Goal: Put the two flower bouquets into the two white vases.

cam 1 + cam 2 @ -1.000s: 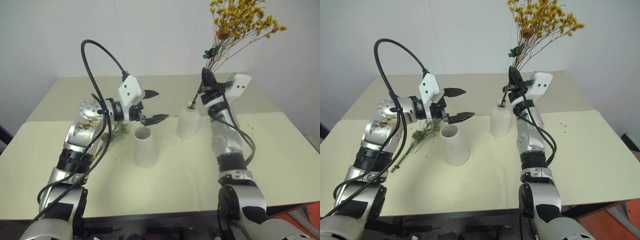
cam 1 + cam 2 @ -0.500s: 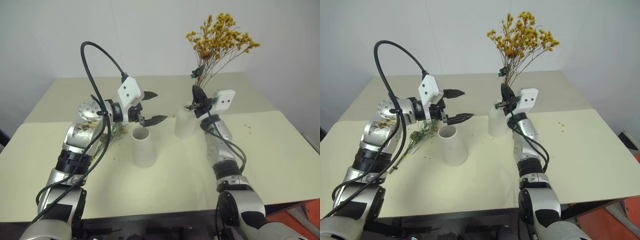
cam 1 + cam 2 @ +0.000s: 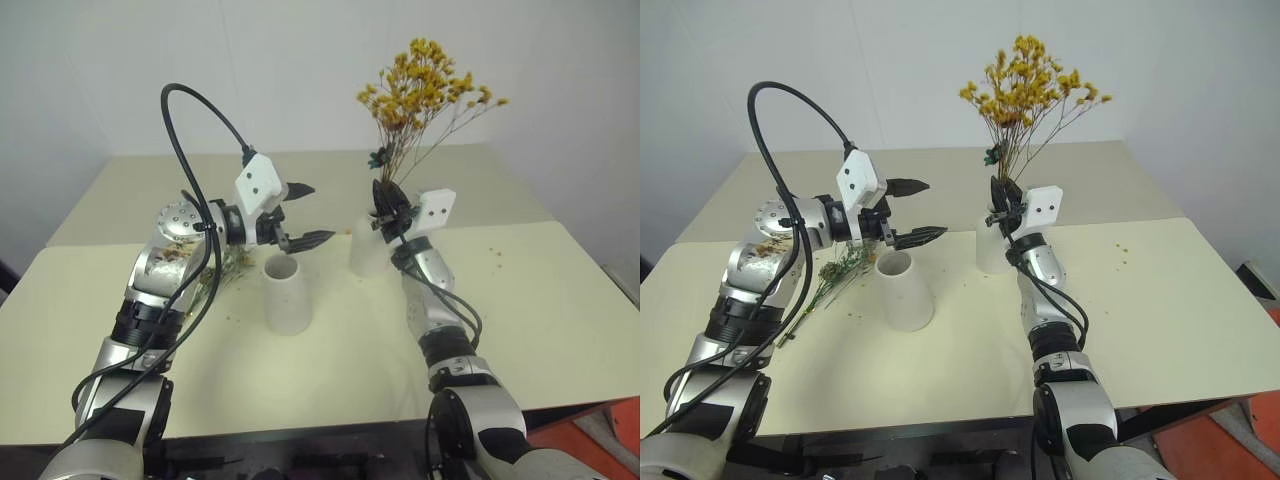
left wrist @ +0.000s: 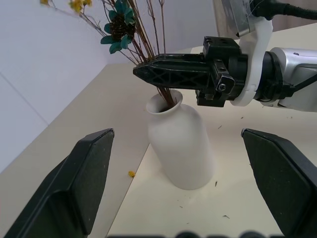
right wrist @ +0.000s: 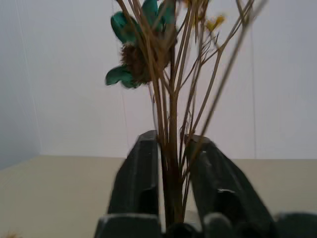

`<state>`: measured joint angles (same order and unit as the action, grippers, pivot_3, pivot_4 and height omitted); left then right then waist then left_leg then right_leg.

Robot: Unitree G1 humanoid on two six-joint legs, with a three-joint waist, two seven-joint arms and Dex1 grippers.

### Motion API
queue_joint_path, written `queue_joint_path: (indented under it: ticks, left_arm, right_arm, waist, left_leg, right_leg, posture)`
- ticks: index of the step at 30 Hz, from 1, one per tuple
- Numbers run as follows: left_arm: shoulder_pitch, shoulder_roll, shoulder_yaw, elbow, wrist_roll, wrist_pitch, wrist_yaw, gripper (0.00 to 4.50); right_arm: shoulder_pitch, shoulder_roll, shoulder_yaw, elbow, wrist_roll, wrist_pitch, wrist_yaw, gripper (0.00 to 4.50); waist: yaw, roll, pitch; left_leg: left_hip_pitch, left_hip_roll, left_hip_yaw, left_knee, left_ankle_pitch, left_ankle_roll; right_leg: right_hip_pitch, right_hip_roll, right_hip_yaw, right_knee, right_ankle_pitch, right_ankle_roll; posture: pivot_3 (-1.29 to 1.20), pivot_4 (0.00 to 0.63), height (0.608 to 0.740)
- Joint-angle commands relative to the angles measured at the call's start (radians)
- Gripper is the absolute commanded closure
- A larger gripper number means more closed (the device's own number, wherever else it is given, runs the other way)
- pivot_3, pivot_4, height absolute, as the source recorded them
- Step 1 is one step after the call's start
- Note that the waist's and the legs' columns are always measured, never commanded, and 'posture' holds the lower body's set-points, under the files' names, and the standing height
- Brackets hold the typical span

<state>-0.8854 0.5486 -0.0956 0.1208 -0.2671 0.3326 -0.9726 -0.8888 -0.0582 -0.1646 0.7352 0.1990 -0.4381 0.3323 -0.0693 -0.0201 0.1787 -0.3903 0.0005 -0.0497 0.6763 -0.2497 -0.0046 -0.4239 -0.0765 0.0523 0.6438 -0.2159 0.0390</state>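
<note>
The yellow-orange bouquet [image 3: 425, 85] stands upright with its stems inside the bottle-shaped white vase [image 3: 368, 250], which is also in the left wrist view [image 4: 181, 148]. My right gripper [image 3: 385, 195] sits just above that vase's mouth. Its fingers flank the stems [image 5: 171, 148] and stand slightly apart, open. The cone-shaped white vase [image 3: 287, 295] stands empty at the centre. My left gripper [image 3: 320, 212] hovers wide open just above and behind it, holding nothing. The grey-green bouquet [image 3: 840, 270] lies flat on the table, left of the cone vase and partly behind my left arm.
The cream table [image 3: 560, 300] has small flower crumbs scattered to the right of the vases and near the lying bouquet. A second tabletop adjoins at the back. An orange object [image 3: 600, 440] sits below the table's front right corner.
My right arm came down and left, lowering the yellow bouquet so its stems sank into the bottle vase. Its fingers have parted a little. The left arm stayed still.
</note>
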Motion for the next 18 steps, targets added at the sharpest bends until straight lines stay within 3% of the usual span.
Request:
queue_joint_path:
  ticks: [1,7,18]
  left_arm:
    - [-0.005,0.008,0.019,-0.036,0.006,-0.019,0.008,0.00]
    - [-0.010,0.002,0.016,-0.023,0.008,-0.034,0.003,0.00]
    - [-0.009,-0.011,0.013,-0.010,0.012,-0.049,-0.001,0.00]
  right_arm:
    - [-0.013,-0.013,0.021,-0.036,-0.037,-0.034,-0.019,2.03]
    - [0.023,-0.036,0.048,-0.097,-0.062,-0.005,-0.024,0.01]
    - [0.180,-0.105,0.022,-0.357,-0.093,0.128,-0.152,0.01]
  waist:
    - [0.000,0.000,0.000]
    - [0.000,0.000,0.000]
    - [0.002,0.000,0.000]
  left_leg:
    - [0.000,0.000,0.000,0.000,0.000,0.000]
    - [0.000,0.000,0.000,0.000,0.000,0.000]
    - [0.000,0.000,0.000,0.000,0.000,0.000]
  right_leg:
    - [0.000,0.000,0.000,0.000,0.000,0.000]
    - [0.000,0.000,0.000,0.000,0.000,0.000]
    - [0.000,0.000,0.000,0.000,0.000,0.000]
  posture:
    - [0.00,0.150,0.740]
    - [0.00,0.150,0.740]
    - [0.00,0.150,0.740]
